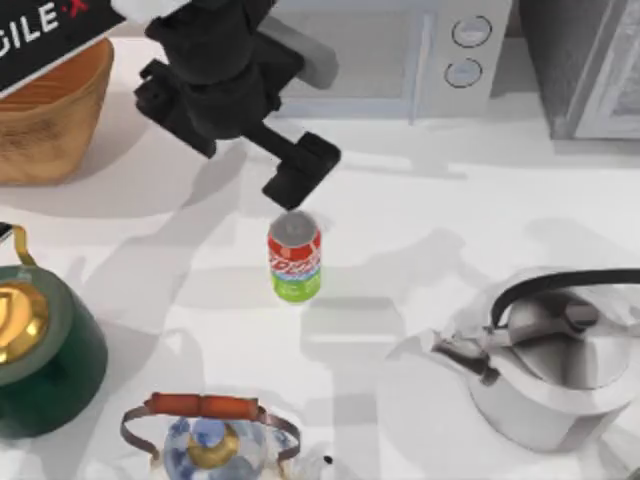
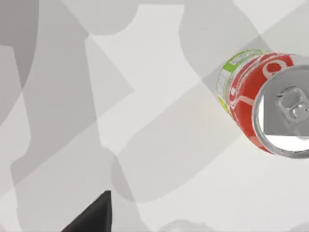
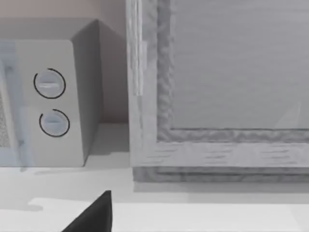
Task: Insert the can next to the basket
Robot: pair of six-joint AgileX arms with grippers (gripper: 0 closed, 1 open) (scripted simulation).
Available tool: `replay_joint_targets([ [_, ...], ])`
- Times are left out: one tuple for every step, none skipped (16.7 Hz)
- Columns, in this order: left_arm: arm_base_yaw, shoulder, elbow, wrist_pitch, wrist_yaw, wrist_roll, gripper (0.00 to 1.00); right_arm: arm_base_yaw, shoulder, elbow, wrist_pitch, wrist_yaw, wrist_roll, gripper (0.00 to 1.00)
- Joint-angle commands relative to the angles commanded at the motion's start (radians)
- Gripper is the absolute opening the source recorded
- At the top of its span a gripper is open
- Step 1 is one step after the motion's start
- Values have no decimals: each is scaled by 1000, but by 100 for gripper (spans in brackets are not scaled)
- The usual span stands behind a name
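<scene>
A: While the top view is up, log the can [image 1: 294, 260]: upright near the table's [image 1: 430, 220] middle, with the left gripper [image 1: 300, 172] poised just behind and above its silver top. No contact visible. How far the jaws stand apart I cannot tell.

B: Noted. Can's look: silver lid, red band with white lettering, pale stripe, green base. Basket [image 1: 50, 115], woven and tan-orange, sits at the far left corner, well apart from the can.

A: Left wrist view: can [image 2: 263, 99] lies off to one side, lid and pull-tab facing the camera, red and green sides visible. A dark finger tip [image 2: 94, 215] shows at the edge, apart from the can; nothing held there.

B: Right wrist view: a dark finger tip [image 3: 94, 215] over white table, facing a microwave [image 3: 48, 101] with two dials. Right jaws: cannot tell.
</scene>
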Motion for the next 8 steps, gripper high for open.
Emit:
replay_joint_targets([
  [-16,56,51,-35,0,5,100,0,0,0,0,0,0,100],
  [-29,106,95,-65,0,10,100,0,0,0,0,0,0,100],
  [-41,150,133,-91,1,14,100,0,0,0,0,0,0,100],
  [-50,187,166,-112,1,18,100,0,0,0,0,0,0,100],
  [-59,216,193,-130,1,21,100,0,0,0,0,0,0,100],
  [-66,236,213,-143,2,24,100,0,0,0,0,0,0,100],
  [-72,247,223,-152,2,27,100,0,0,0,0,0,0,100],
  [-72,248,225,-153,2,28,100,0,0,0,0,0,0,100],
])
